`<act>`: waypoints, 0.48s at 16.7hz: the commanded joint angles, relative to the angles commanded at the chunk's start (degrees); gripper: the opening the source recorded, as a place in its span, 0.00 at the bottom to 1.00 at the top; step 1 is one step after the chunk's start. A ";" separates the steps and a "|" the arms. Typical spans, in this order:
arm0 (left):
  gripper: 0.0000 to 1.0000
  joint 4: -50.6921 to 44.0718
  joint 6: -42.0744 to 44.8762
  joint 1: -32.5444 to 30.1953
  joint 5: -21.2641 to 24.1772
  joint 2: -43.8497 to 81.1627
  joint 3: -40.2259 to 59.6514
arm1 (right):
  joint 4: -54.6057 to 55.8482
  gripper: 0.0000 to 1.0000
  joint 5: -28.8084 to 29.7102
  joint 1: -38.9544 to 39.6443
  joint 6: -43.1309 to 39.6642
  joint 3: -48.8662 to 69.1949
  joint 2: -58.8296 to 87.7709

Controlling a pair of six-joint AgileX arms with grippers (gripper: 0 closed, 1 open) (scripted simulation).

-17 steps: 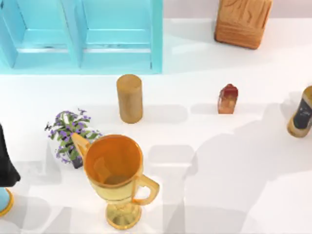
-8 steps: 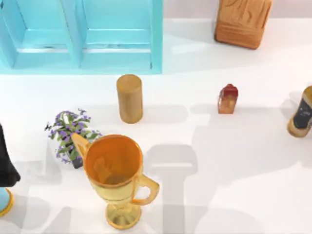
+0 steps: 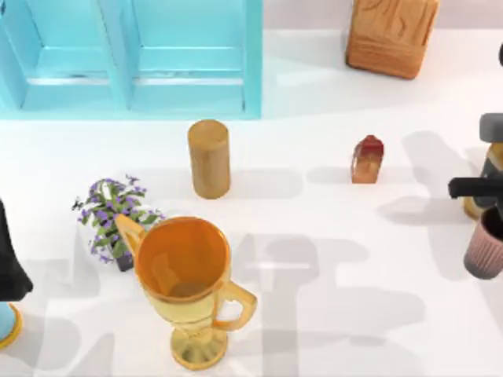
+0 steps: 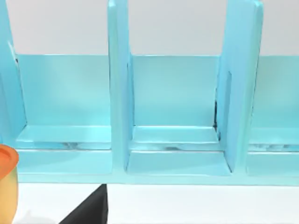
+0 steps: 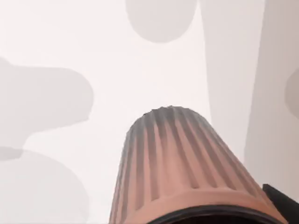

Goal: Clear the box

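The box (image 3: 391,35) is an orange-brown wooden block with carved swirl grain, standing at the back right of the table; the picture's edge cuts off its upper part. My right gripper (image 3: 489,214) has come in at the right edge, well in front of the box. It is shut on a ribbed pinkish-brown cup (image 3: 482,245). In the right wrist view the ribbed cup (image 5: 180,168) hangs above the bare white table, with a dark fingertip (image 5: 281,199) beside its rim.
A turquoise shelf cabinet (image 3: 130,59) spans the back left. On the table stand a tan wooden cylinder (image 3: 209,158), a small red-brown block (image 3: 367,159), a purple-flowered plant (image 3: 115,216), a large orange goblet (image 3: 185,283), a bottle (image 3: 471,209) behind my right arm, and a black object (image 3: 8,267) at the left edge.
My right arm has come into the top view from the right edge, carrying the ribbed cup, and now partly covers the bottle. Its shadows have spread across the table. The other objects have not moved.
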 joint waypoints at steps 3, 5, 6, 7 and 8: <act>1.00 0.00 0.00 0.00 0.00 0.00 0.00 | 4.76 0.00 1.41 9.95 9.51 -9.34 -3.59; 1.00 0.00 0.00 0.00 0.00 0.00 0.00 | 7.41 0.00 2.12 13.61 12.96 -12.76 -5.99; 1.00 0.00 0.00 0.00 0.00 0.00 0.00 | 8.22 0.00 2.33 14.57 13.85 -13.66 -6.84; 1.00 0.00 0.00 0.00 0.00 0.00 0.00 | 8.45 0.00 2.40 14.86 14.12 -13.93 -7.11; 1.00 0.00 0.00 0.00 0.00 0.00 0.00 | 8.45 0.00 2.40 14.86 14.12 -13.93 -7.11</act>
